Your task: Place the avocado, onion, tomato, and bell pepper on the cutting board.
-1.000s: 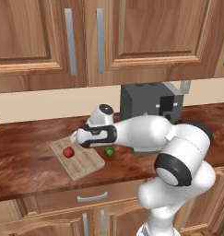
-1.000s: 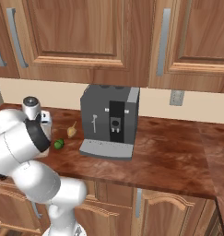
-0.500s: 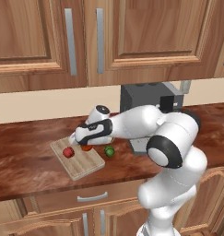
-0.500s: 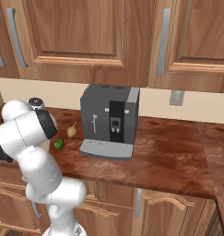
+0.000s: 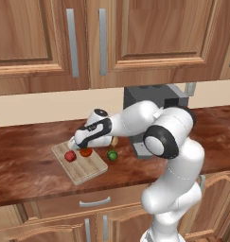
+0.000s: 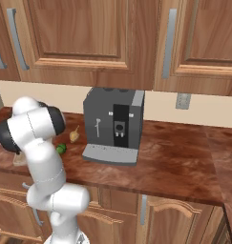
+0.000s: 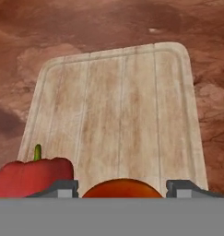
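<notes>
Arm reaches left, low over the board (image 5: 83, 168). Gripper (image 5: 84, 148) points down w/ fingers either side of the tomato (image 7: 121, 188), still open, just over the wood. Pepper (image 7: 32, 177) sits on board beside it. Avocado (image 5: 112, 154) on counter off board's right edge, onion (image 6: 74, 136) near coffee machine (image 6: 115, 125).

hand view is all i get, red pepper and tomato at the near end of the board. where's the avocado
Observer: The avocado is on the counter, just past the right side of the cutting board as the left base view shows it. It is not on the board.
Operator: and the onion
Observer: The onion is also on the counter, off the board. It sits next to the coffee machine, on its left in the right base view.
</notes>
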Controlling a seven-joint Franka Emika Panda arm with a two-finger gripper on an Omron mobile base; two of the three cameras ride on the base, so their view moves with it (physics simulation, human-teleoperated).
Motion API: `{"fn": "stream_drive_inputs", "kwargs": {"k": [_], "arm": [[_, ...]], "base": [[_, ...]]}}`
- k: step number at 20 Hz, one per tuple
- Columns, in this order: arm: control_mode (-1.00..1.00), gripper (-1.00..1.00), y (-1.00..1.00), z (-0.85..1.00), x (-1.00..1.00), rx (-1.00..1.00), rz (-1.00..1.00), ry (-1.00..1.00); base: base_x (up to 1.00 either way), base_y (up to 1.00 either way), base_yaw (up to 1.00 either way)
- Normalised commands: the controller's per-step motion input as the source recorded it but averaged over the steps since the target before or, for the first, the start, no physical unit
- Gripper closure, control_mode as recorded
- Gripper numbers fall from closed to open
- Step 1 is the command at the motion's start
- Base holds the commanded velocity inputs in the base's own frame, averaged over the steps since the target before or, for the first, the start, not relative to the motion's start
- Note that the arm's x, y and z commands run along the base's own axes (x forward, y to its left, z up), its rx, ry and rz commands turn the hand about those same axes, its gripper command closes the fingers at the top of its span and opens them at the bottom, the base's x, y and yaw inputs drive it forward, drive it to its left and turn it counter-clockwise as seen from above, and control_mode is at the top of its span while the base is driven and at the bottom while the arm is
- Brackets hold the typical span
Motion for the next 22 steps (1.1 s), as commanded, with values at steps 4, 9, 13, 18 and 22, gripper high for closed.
{"fn": "stream_drive_inputs", "kwargs": {"k": [4,9,13,18,22], "arm": [[-1.0,1.0,0.06,-0.16,0.18,0.0,0.0,0.04],[-1.0,1.0,0.14,-0.19,0.16,0.0,0.0,0.05],[-1.0,1.0,0.17,-0.15,0.11,0.0,0.0,0.02],[-1.0,-1.0,0.12,-0.14,0.03,-0.01,0.0,0.02],[-1.0,-1.0,0.0,0.0,-0.02,0.0,0.0,0.0]], "base": [[0.0,0.0,0.0],[0.0,0.0,0.0],[0.0,0.0,0.0],[0.0,0.0,0.0],[0.0,0.0,0.0]]}}
